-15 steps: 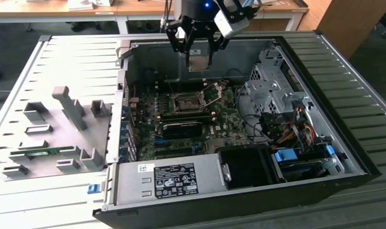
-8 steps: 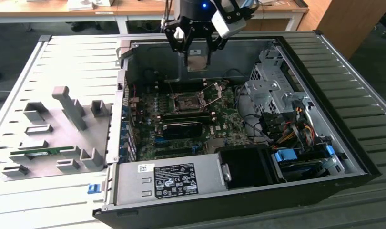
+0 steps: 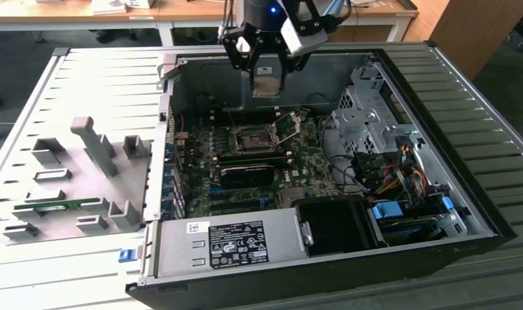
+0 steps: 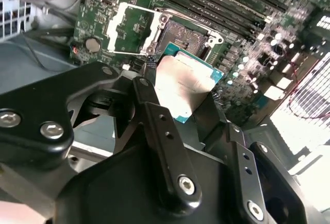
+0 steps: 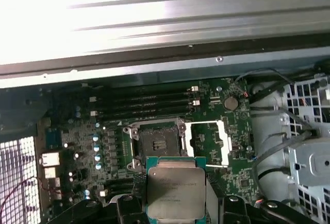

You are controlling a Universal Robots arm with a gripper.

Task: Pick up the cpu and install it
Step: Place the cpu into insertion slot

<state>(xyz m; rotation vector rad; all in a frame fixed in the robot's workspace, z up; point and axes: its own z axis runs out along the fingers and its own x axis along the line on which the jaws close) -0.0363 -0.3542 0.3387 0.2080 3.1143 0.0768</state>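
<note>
- The gripper (image 3: 266,76) had its fingers (image 4: 152,116) set wide apart on the cpu (image 3: 266,86) edges, leaving its underside free.
- The cpu hung at the exterior view's upper middle, above the case (image 3: 468,129), clear of the open socket (image 3: 248,139).

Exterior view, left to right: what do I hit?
Green memory stick → cpu, held in the gripper → drive cage → case's right wall.
</note>
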